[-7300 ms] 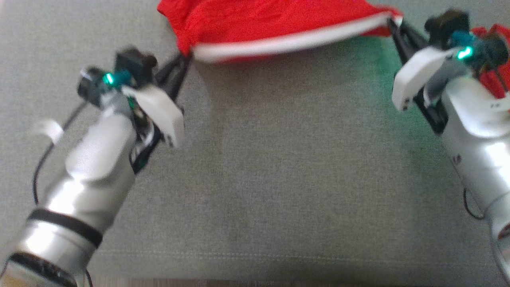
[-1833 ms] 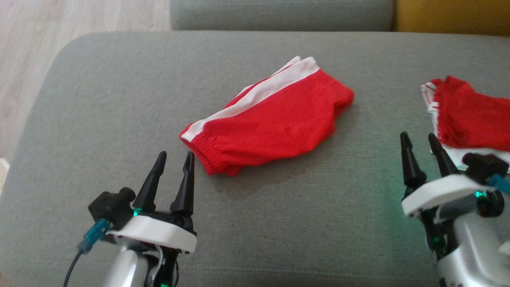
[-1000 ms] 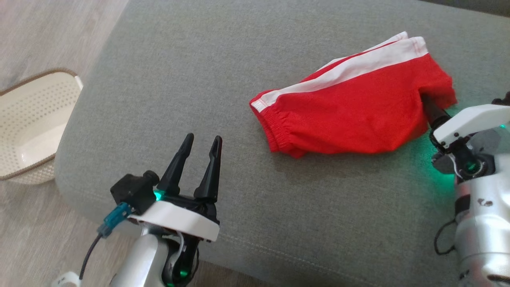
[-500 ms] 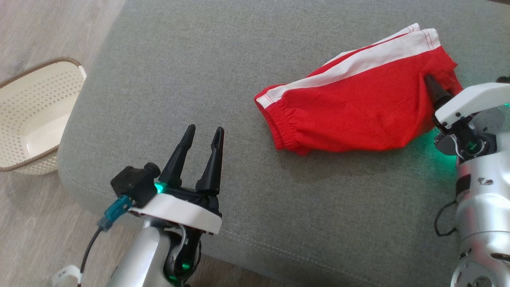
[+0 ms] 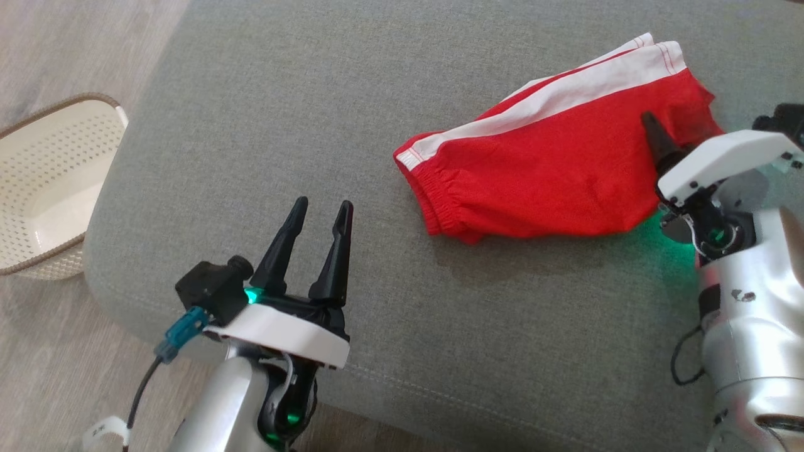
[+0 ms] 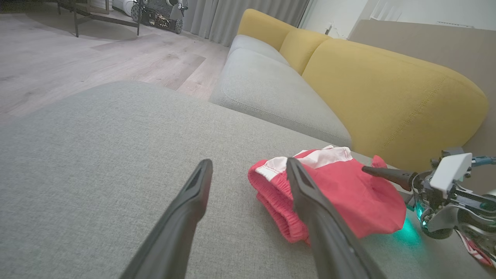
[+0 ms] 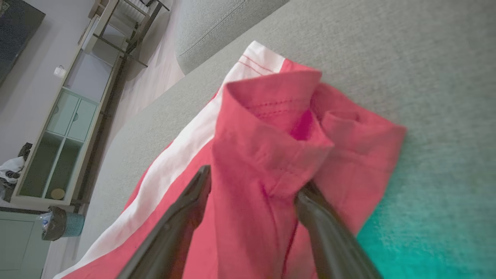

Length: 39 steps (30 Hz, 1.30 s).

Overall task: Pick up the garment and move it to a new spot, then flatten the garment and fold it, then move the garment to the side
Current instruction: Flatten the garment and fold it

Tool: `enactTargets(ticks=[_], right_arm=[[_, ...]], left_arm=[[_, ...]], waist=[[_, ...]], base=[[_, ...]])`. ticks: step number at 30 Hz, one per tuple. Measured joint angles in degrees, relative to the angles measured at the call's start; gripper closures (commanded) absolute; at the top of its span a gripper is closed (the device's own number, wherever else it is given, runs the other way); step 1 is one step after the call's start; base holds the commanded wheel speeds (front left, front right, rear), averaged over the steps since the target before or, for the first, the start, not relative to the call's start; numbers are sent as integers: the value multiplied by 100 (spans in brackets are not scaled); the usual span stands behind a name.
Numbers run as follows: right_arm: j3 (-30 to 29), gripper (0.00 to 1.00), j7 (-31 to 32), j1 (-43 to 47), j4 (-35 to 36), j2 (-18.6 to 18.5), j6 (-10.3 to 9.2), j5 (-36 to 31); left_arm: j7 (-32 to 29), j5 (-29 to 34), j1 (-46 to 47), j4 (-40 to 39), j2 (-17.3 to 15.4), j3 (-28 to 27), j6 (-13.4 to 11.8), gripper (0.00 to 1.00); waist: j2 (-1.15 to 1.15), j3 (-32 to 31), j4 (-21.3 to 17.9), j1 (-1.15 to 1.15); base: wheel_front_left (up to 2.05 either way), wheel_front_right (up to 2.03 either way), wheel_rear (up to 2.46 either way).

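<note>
The garment (image 5: 540,176), red shorts with a white side stripe, lies folded on the grey sofa cushion (image 5: 301,107). My right gripper (image 5: 659,135) is open at its right end. One finger rests on top of the cloth and the other is on the far side of a fold. In the right wrist view the right gripper (image 7: 254,182) stands astride a raised fold of the garment (image 7: 271,128). My left gripper (image 5: 323,204) hovers open and empty near the cushion's front left, short of the elastic waistband. The left wrist view shows the left gripper (image 6: 248,164), the garment (image 6: 348,193) and the right gripper (image 6: 387,176).
A white perforated basket (image 5: 44,182) stands on the wooden floor left of the cushion. The cushion's front edge runs just behind my left wrist. A second grey seat (image 6: 263,81) and a yellow backrest (image 6: 387,89) lie beyond the garment.
My right gripper has moved down and opened, letting go of the cloth. The left gripper has opened and moved up and sideways. The head view has shifted a lot.
</note>
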<state>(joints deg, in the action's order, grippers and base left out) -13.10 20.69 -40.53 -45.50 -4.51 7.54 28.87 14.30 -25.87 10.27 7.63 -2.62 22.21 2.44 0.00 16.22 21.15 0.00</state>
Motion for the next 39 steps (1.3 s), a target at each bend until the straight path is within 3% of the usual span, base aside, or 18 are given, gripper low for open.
enactTargets(ticks=[4, 5, 6, 7, 14, 20, 30, 35, 36, 37, 38, 39], right_arm=[[-41, 0, -202, -6, -172, -56, 0, -123], [-45, 58, -213, -14, -199, -56, 0, -124], [-73, 91, -274, -30, -252, -60, 0, -146], [-73, 100, -274, -30, -252, -60, 0, -146], [-254, 100, -735, -129, -570, -145, 0, -377], [-79, 100, -1087, -112, -509, -130, 0, -491], [92, 100, -1161, 385, -112, -78, -1, -276], [447, 100, -1053, 626, 218, -68, -1, -94], [474, 33, -1058, 647, 229, -71, 0, -94], [472, 33, -1081, 664, 225, -79, 0, -107], [456, 0, -1089, 686, 210, -83, 0, -121], [454, 0, -1089, 721, 190, -88, 0, -136]], left_arm=[[0, 0, 46, 12, 0, 15, 0, 0], [0, 0, 53, 12, 0, 15, 0, 0], [0, 0, 54, 18, 1, 15, 0, 0], [0, 0, 54, 18, 1, 15, 0, 0], [0, 0, 53, 78, 1, -15, 0, 0], [0, 0, 46, 103, 1, -56, 0, 0], [0, 9, 27, 151, 1, -113, 11, 0], [0, 46, 3, 174, 1, -124, 14, 0], [0, 59, -20, 185, 1, -129, 15, 0], [0, 59, -49, 201, 1, -134, 15, 0], [0, 59, -84, 216, 1, -143, 16, 0], [0, 59, -113, 233, 1, -158, 16, 0]], waist=[[0, -4, -7, 0], [0, -3, -12, 0], [0, -6, -18, 0], [0, -6, -18, 0], [0, -71, -102, 0], [0, -209, -263, 0], [0, -456, -633, 0], [0, -548, -752, 0], [0, -571, -766, 0], [0, -598, -776, 0], [0, -630, -783, 0], [0, -668, -788, 0]], base=[[0, 0, 0], [0, 0, 0], [0, 0, 0], [0, 0, 0], [0, 0, 0], [0, 0, 0], [0, 0, 0], [0, 0, 0], [0, 0, 0], [0, 0, 0], [0, 0, 0], [0, 0, 0]])
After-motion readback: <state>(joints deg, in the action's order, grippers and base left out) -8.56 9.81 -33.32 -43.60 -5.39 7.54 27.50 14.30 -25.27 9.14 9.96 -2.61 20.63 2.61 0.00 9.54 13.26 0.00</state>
